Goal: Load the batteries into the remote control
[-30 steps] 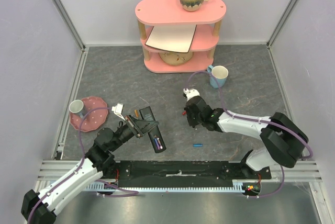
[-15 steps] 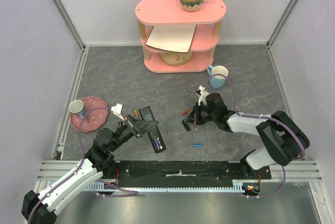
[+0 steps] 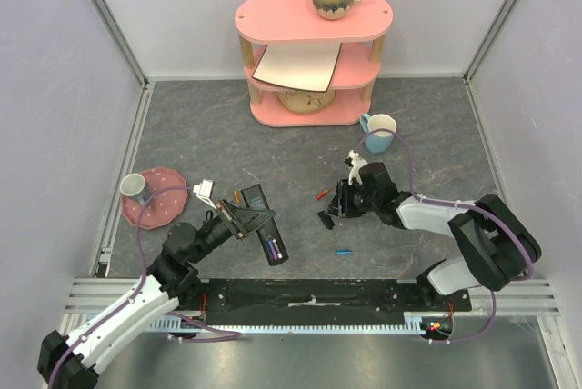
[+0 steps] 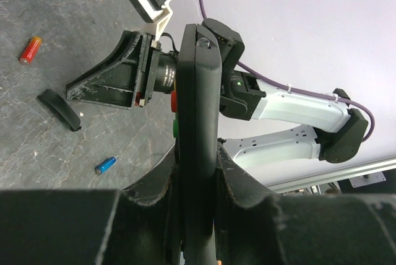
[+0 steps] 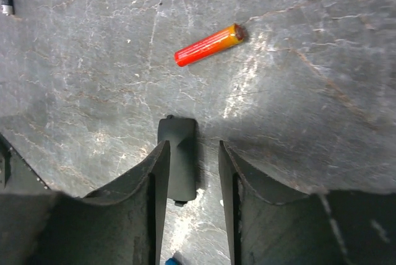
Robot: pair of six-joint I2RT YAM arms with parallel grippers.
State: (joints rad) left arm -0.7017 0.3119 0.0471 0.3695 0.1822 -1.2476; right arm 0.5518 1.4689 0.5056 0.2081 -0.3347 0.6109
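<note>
My left gripper (image 3: 247, 218) is shut on the black remote control (image 3: 269, 230). It holds the remote edge-on in the left wrist view (image 4: 198, 79), with red and green buttons on its left side. My right gripper (image 3: 329, 214) is open, with its fingertips just short of a small black cover (image 5: 179, 153) that lies flat on the table. A red-orange small cylinder (image 5: 207, 45) lies just beyond the cover. Another orange one (image 3: 237, 196) lies beside the remote. Purple batteries lie in the open slot of the remote.
A bright blue small cylinder (image 3: 343, 251) lies near the front edge. A blue mug (image 3: 380, 132) stands behind the right arm. A pink plate (image 3: 164, 212) with a cup (image 3: 134, 186) is at the left. A pink shelf (image 3: 309, 62) stands at the back.
My right gripper has turned. The black cover and the red-orange cylinder now show at its tips. The left arm and the remote have not moved.
</note>
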